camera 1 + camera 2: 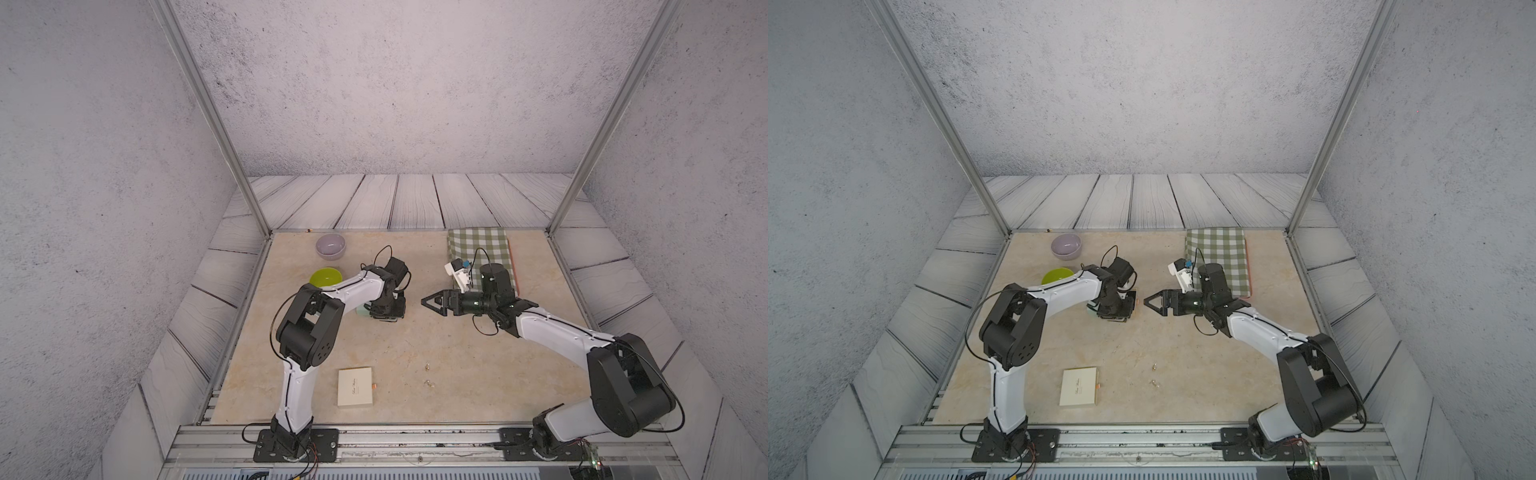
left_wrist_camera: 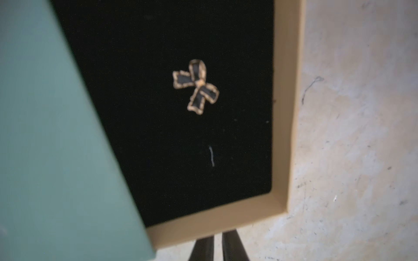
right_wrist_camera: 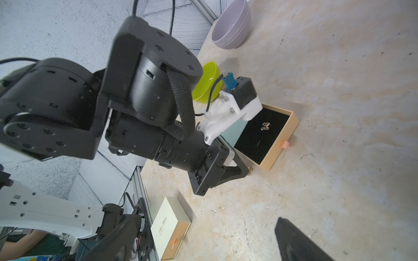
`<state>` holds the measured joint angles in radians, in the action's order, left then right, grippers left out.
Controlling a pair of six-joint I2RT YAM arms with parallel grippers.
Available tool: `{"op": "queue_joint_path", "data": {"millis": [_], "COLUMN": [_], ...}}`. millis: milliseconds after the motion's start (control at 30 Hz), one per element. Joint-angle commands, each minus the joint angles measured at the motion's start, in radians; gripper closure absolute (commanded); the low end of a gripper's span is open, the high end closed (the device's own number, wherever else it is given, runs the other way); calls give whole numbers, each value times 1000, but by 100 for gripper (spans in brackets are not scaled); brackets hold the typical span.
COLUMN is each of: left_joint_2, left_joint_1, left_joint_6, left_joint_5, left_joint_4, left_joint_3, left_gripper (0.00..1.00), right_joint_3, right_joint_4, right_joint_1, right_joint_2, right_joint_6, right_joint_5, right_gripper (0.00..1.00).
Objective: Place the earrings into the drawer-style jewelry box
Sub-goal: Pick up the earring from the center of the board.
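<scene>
The jewelry box is a teal sleeve (image 2: 56, 146) with its tan drawer (image 2: 291, 113) pulled out, showing a black lining. A gold-edged bow earring (image 2: 196, 86) lies on that lining (image 3: 265, 126). My left gripper (image 3: 247, 169) points down at the table just outside the drawer's corner. Its fingers (image 2: 233, 246) are nearly together, and a tiny gold earring (image 3: 249, 171) shows at the tips. Two more earrings (image 1: 427, 367) (image 1: 429, 383) lie on the table near the front. My right gripper (image 1: 424, 302) hovers open and empty, right of the box.
A closed cream box (image 1: 355, 387) with an orange pull tab lies near the front edge. A lilac bowl (image 1: 331, 246) and a lime bowl (image 1: 326, 277) stand at the back left. A green checked cloth (image 1: 482, 253) lies at the back right.
</scene>
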<state>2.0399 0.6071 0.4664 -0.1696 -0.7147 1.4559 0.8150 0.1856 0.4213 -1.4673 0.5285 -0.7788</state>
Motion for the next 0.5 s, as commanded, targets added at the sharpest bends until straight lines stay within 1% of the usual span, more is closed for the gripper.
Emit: {"op": "queue_joint_path", "data": {"millis": [0,233,367,467], "left_joint_2": [11,14,15,20], "left_joint_1": [4,5,5,5], "left_joint_6": [-11,-9,-9,-8], "left_joint_5": [1,10,16,18], "left_joint_4": [-11,-5,-5,-6], "left_joint_3": [15,20,28,36], "left_gripper": [90,91,84,83], "right_joint_3": [-9,-10,-11,-11], "right_joint_4": [20,26,31,32], "right_joint_1": [-4,-4,-3,-3], "right_joint_2": [-13,-17,-18,-20], "right_joint_6": [8,14,17,17], "right_joint_5": [-19,-25,-29,-28], "right_gripper": [1,1,1,1]}}
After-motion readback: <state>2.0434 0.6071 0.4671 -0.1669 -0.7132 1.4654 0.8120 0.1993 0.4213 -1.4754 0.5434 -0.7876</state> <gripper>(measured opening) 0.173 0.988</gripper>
